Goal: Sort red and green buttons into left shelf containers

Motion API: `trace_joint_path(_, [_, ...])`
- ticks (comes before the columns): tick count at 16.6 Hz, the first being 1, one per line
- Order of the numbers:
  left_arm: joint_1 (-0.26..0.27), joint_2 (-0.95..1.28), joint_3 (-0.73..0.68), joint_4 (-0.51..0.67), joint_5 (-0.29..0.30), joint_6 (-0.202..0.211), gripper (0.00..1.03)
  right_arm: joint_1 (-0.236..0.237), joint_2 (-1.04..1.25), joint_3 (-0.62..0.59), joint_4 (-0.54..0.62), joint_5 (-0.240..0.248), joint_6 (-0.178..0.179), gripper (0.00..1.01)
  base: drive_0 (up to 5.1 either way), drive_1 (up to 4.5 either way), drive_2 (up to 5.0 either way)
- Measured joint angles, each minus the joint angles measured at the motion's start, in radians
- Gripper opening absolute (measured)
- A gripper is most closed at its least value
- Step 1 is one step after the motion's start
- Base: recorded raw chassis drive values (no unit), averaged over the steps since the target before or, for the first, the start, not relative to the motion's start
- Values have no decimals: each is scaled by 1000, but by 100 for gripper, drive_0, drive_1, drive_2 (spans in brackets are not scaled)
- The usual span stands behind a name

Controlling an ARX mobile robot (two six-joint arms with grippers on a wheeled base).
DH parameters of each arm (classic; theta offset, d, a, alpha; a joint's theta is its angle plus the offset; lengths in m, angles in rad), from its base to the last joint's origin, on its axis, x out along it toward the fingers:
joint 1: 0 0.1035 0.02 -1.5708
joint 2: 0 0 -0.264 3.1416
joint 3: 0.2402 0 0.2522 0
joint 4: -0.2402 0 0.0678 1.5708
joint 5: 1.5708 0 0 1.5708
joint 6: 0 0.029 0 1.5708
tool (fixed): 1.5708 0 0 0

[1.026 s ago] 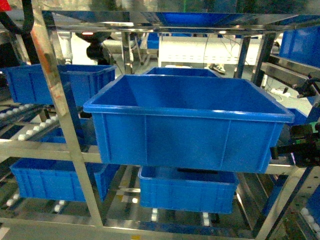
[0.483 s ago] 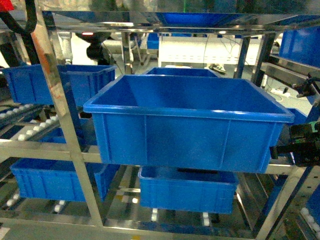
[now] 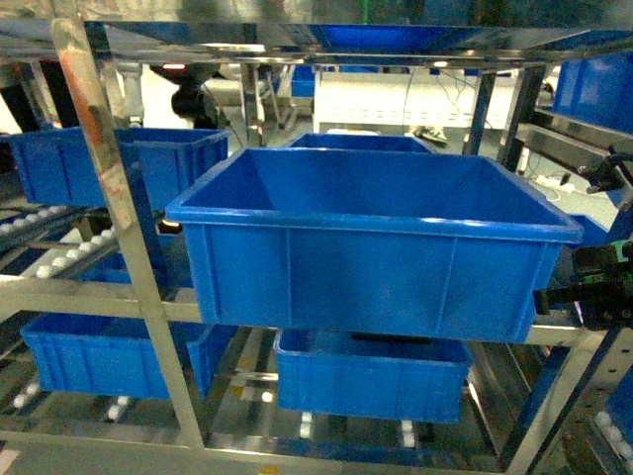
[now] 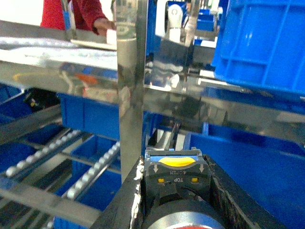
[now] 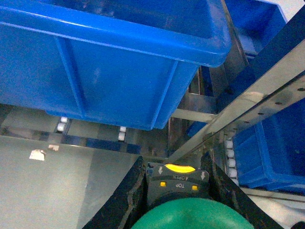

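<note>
- Up front, in the head view, a big blue bin (image 3: 374, 237) sat on the steel shelf (image 3: 119, 228), open top upward, dead ahead. More blue bins stood to the left (image 3: 119, 163) and lower down (image 3: 371, 374). Of the arms, only a dark part of the right one (image 3: 598, 292) showed, at the right edge and just beside the big bin's right end. Neither claw's tips appeared in this view, and no button either.
- Next, in the left wrist view, the left claw (image 4: 174, 191) was pinched on a button base (image 4: 174, 174), yellow-marked and printed "TOP". Its cap was cut off at the bottom edge, so its colour could not be told for certain. A shiny upright post (image 4: 132, 81) stood straight ahead of the claw. One blue bin (image 4: 259, 43) sat up and to the right, and another bin's wall (image 4: 90, 117) lay beyond the post.
- Last, in the right wrist view, the right claw (image 5: 174, 191) was pinched on the green button (image 5: 190, 214), cap toward the camera. The big bin's ribbed wall (image 5: 95, 81) hung above and ahead, its rim higher than the claw. By my reckoning the right claw must rise over that rim before letting go, and that arm looked the nearer one.
</note>
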Motion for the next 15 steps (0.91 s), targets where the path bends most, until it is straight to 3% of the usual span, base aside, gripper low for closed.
trace_joint_path(2, [-65, -135, -85, -145, -65, -60, 28, 0, 0, 0, 0, 0, 0, 29, 0, 0, 0])
trace_joint_path(3, [-65, -182, -95, -196, -79, -95, 28, 0, 0, 0, 0, 0, 0, 29, 0, 0, 0])
trace_joint_path(5, [-34, -199, -96, -188, -122, -109, 28, 0, 0, 0, 0, 0, 0, 29, 0, 0, 0])
trace_joint_path(10, [-42, -193, -96, -194, -118, -110, 28, 0, 0, -2, -4, 0, 0, 29, 0, 0, 0])
trace_joint_path(13, [-42, -196, -96, -191, -117, -110, 28, 0, -2, -2, 1, 0, 0, 29, -13, 419, -445])
trace_joint_path(15, [-42, -190, -96, -189, -116, -110, 28, 0, 2, 0, 1, 0, 0, 29, 0, 0, 0])
